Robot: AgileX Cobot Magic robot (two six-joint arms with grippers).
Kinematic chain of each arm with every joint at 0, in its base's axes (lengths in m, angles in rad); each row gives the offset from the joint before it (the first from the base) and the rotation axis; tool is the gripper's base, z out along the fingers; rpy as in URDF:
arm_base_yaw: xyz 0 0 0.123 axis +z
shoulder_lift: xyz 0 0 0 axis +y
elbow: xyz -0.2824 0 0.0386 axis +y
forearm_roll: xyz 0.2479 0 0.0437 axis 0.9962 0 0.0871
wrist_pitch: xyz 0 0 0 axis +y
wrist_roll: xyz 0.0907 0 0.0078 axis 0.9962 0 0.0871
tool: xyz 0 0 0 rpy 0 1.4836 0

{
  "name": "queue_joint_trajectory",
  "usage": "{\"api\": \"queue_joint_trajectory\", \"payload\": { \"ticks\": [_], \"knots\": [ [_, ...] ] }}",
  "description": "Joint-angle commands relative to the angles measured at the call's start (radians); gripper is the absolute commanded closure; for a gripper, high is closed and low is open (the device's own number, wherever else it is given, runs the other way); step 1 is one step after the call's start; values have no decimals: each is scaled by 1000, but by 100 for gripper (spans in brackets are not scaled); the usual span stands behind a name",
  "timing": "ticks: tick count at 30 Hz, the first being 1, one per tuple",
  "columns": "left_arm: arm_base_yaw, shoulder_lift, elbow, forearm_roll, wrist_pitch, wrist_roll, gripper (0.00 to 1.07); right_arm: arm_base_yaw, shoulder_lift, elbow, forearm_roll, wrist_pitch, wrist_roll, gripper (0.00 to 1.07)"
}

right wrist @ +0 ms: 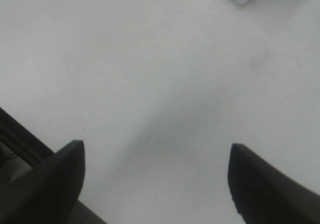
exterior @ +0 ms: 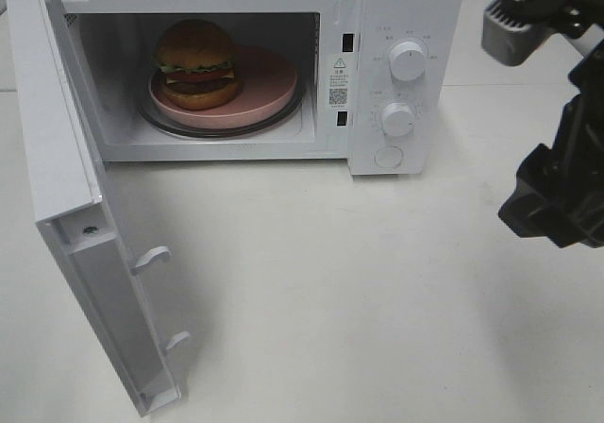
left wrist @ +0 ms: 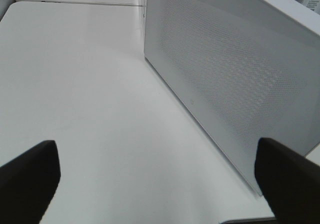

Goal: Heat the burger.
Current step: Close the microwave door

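the burger (exterior: pixel 195 62) is sitting inside the white microwave (exterior: pixel 406 8), on the left part of a round pink plate (exterior: pixel 274 83). the plate is resting on the glass turntable (exterior: pixel 226 130) in the cavity. the burger is standing upright, bun on top, with lettuce, tomato, patty and cheese showing beneath. the microwave's door (exterior: pixel 57 159) is hanging wide open, swung out to the left of the exterior view and toward the camera. two latch hooks (exterior: pixel 151 258) are sticking out from its inner face. on the control panel to the right of the cavity, two white knobs (exterior: pixel 408 60) are sitting one above the other, with a round button (exterior: pixel 388 157) beneath them. the microwave is standing on a white surface (exterior: pixel 330 300).

the right end effector (right wrist: pixel 155 179) is hovering over bare surface to the right of the microwave, well apart from it. its two dark fingers (right wrist: pixel 55 179) are standing spread wide, released and gripping nothing. its arm (exterior: pixel 557 187) is showing at the right edge of the exterior view. the left end effector (left wrist: pixel 155 181) is lying outside the exterior view. in its own wrist view its black fingertips (left wrist: pixel 27 176) are spread wide, released, with nothing between them. it is facing a white panel with a fine dotted mesh, which looks like the door's outer face, standing on the surface.
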Motion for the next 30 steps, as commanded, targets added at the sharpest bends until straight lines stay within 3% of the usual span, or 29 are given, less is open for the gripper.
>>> {"api": "queue_joint_trajectory", "payload": {
  "ticks": [1, 17, 22, 30],
  "knots": [
    [3, -15, 2, 2, -14, -4, 9, -1, -62, 5, 5, 33, 21, 31],
    [3, -15, 2, 2, -14, -4, 9, -22, -310, 227, 21, 51, 102, 31],
    [3, -15, 2, 2, -14, -4, 9, -182, -400, 305, 73, 52, 87, 31],
    [3, -15, 2, 2, -14, -4, 9, -349, -602, 379, 86, 51, 73, 31]
  ]
}}
